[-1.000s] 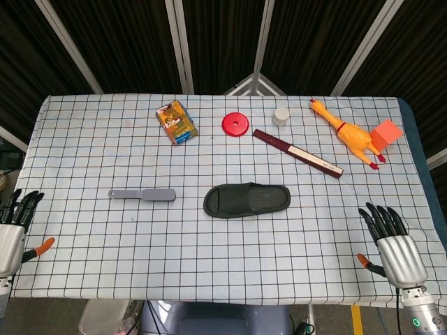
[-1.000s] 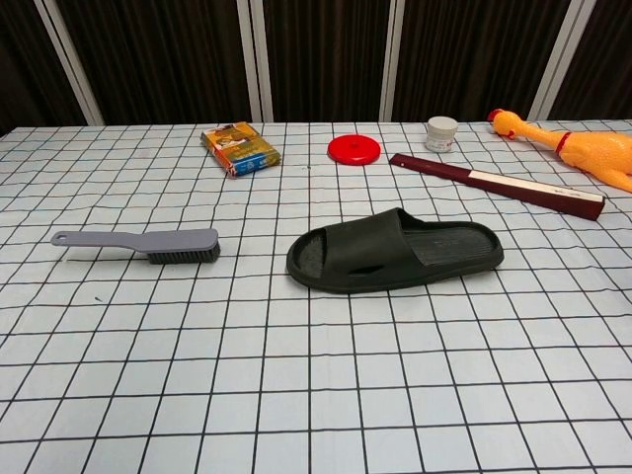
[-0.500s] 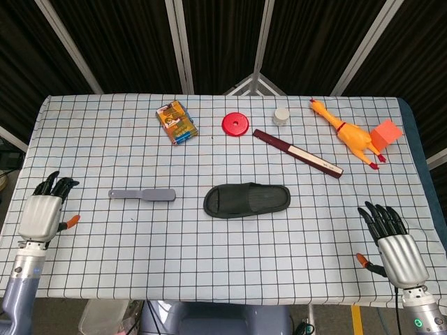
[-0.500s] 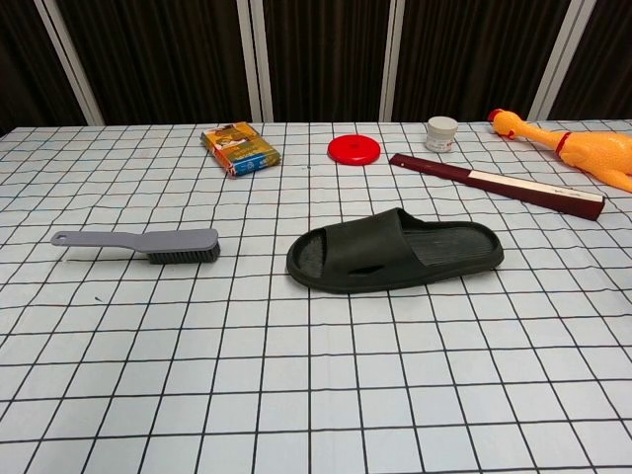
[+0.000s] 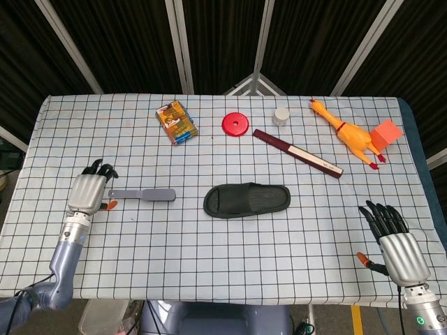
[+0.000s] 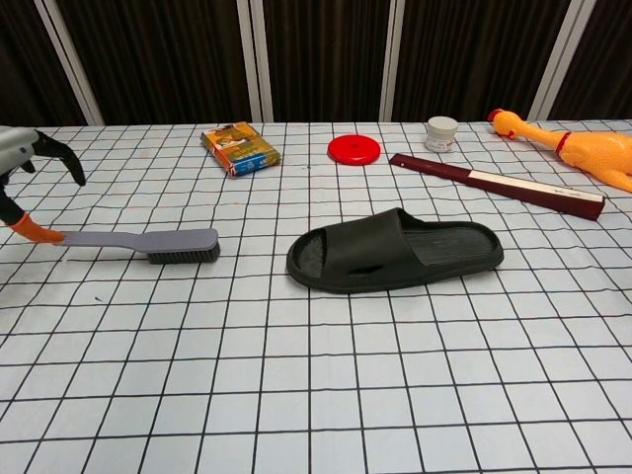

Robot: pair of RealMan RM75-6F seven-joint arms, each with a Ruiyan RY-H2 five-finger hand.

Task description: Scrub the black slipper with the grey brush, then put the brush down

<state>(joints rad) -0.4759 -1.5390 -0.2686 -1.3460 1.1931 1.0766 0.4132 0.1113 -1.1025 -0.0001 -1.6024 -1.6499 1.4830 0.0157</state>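
Observation:
The black slipper [image 5: 246, 199] [image 6: 395, 252] lies sole-down at the table's middle, toe end to the left. Left of it lies the grey brush [image 5: 143, 194] [image 6: 148, 242], bristles down, with its handle pointing left. My left hand [image 5: 89, 192] [image 6: 25, 188] hovers at the end of the handle with its fingers spread. Its orange thumb tip sits right by the handle's tip, and nothing is gripped. My right hand [image 5: 394, 244] hovers open near the front right edge, far from both objects and seen in the head view only.
Along the far side lie a yellow box [image 5: 177, 123], a red disc [image 5: 236, 125], a small white jar [image 5: 281, 116], a maroon stick [image 5: 297, 153], a yellow rubber chicken [image 5: 347, 132] and an orange block [image 5: 386, 132]. The checked cloth ends at the table's edges.
My left hand has moved from the table's left edge rightward to the brush handle's end and now shows in the chest view. The right hand, brush and slipper have stayed put.

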